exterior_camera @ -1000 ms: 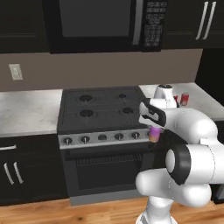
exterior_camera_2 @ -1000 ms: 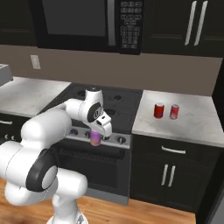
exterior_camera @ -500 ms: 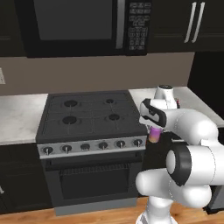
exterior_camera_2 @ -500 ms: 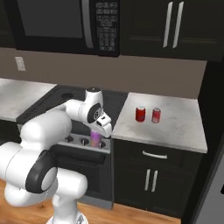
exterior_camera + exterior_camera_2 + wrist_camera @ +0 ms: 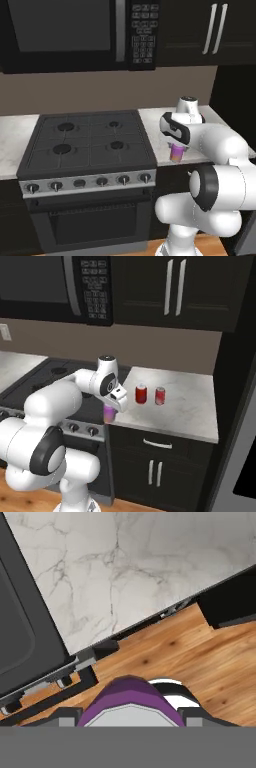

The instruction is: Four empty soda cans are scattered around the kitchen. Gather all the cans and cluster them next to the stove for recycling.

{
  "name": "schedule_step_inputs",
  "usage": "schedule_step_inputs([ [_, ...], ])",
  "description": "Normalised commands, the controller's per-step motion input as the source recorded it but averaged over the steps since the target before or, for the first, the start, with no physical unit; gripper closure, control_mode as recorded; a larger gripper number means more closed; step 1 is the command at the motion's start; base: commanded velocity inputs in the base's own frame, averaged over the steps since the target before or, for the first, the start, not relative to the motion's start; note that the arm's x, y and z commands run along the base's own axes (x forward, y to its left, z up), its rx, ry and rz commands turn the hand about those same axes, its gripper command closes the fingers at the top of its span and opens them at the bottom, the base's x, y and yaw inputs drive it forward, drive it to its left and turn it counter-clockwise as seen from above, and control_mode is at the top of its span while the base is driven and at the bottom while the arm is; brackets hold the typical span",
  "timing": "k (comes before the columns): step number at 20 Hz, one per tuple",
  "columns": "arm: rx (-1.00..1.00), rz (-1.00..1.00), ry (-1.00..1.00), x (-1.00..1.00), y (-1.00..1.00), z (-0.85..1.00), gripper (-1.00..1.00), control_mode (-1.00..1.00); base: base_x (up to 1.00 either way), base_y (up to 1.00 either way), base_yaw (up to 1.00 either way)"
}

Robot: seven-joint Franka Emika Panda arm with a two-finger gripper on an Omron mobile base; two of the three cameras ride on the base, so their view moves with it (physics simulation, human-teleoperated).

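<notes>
My gripper (image 5: 176,148) (image 5: 111,411) is shut on the purple-pink soda can (image 5: 176,153) (image 5: 110,415), whose base is orange-yellow. It holds the can upright in the air at the front edge of the marble counter (image 5: 185,406), just right of the black stove (image 5: 90,145) (image 5: 20,387). In the hand view the can's purple rim and silver top (image 5: 131,704) sit between the fingertips, above the counter edge and wooden floor (image 5: 190,657). Two red soda cans (image 5: 141,394) (image 5: 160,396) stand side by side on the counter, right of the gripper.
A black microwave (image 5: 75,32) with a keypad hangs over the stove. Dark upper cabinets (image 5: 172,291) hang above the counter, and a tall dark panel (image 5: 235,381) bounds it on the right. More marble counter (image 5: 10,145) lies left of the stove.
The base has driven to the right, so the whole scene has slid left in both base views. The gripper has kept its hold on the purple-pink can, now at the counter beside the stove.
</notes>
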Motion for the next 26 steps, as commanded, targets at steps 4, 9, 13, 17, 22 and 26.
schedule_step_inputs([
  [4,0.00,0.00,0.00,0.00,0.00,0.00,1.00,1.00,0.46,-0.45,0.02],
  [9,0.00,0.00,0.00,0.00,0.00,0.00,1.00,1.00,0.40,-0.38,0.02],
  [13,0.00,0.00,0.00,0.00,0.00,0.00,1.00,1.00,0.37,-0.32,0.01],
  [17,0.00,0.00,0.00,0.00,0.00,0.00,1.00,1.00,0.07,-0.13,-0.01],
  [22,0.00,0.00,0.00,0.00,0.00,0.00,1.00,1.00,0.00,0.00,0.00],
  [26,0.00,0.00,0.00,0.00,0.00,0.00,1.00,1.00,0.00,0.00,0.00],
])
